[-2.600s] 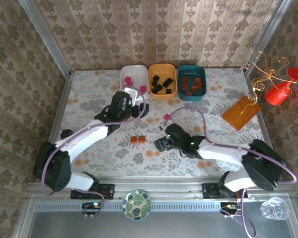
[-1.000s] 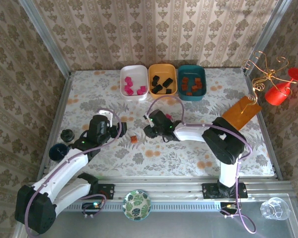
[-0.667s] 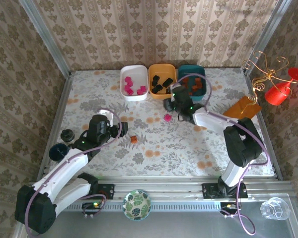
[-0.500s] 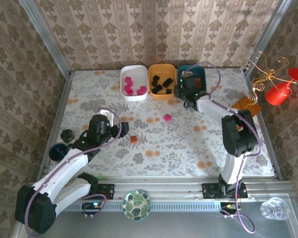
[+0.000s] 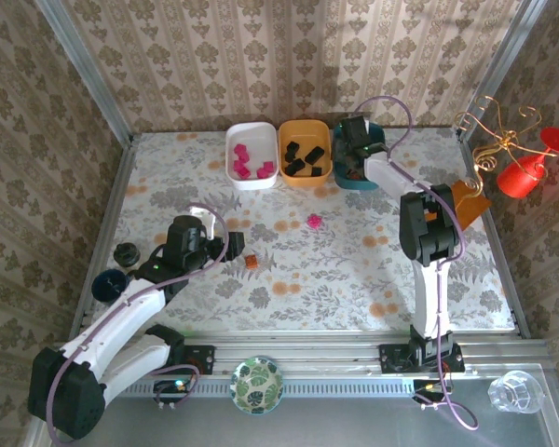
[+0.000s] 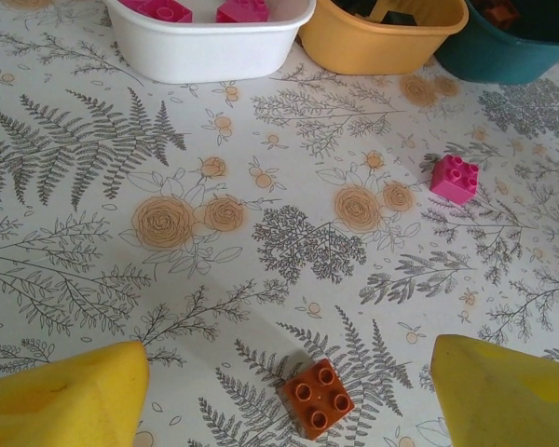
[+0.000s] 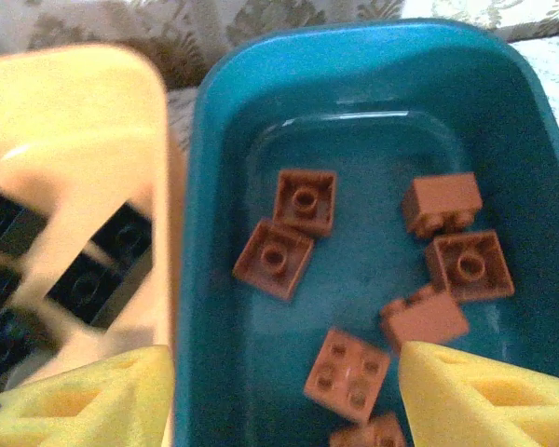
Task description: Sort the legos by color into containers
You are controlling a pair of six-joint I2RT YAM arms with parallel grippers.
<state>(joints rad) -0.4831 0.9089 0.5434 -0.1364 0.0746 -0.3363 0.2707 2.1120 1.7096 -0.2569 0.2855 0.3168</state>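
Where the orange-brown plastic lego bricks point(image 7: 303, 200) lie in the dark teal shallow plastic tray point(image 7: 219, 307): right gripper point(image 7: 284, 372) hangs over them at the far end of the table, yellow fingers wide apart, nothing between.
change: a second ago that gripper was clamped shut low over mid-table; it has since swung out to the far tray and parted its jaws. A little earlier two orange-brown bricks sat together mid-table, now there is one.
meaning: reads as a drop just made, so one more orange-brown brick is sorted. Which brick in the tray is the new one, cannot tell.
loose orange-brown brick point(image 6: 317, 399): on the floral tablecloth point(image 6: 121, 186), near-left of centre, studs up.
left gripper point(image 6: 289, 358): unmoved over the last second, jaws wide either side of that brick, not touching it, holding nothing. Probably the next pick.
loose magenta-pink brick point(image 6: 454, 178): on the cloth mid-table, well apart from every tray.
white plastic tray point(image 6: 214, 47): far left of the three, magenta-pink bricks inside; the loose one should go there.
orange-yellow plastic tray point(image 6: 382, 47): middle, touching the teal one; black bricks point(image 7: 98, 275) inside.
remaining: two loose bricks by my count.
writing: none legible. Studs are too blurred to read any brand.
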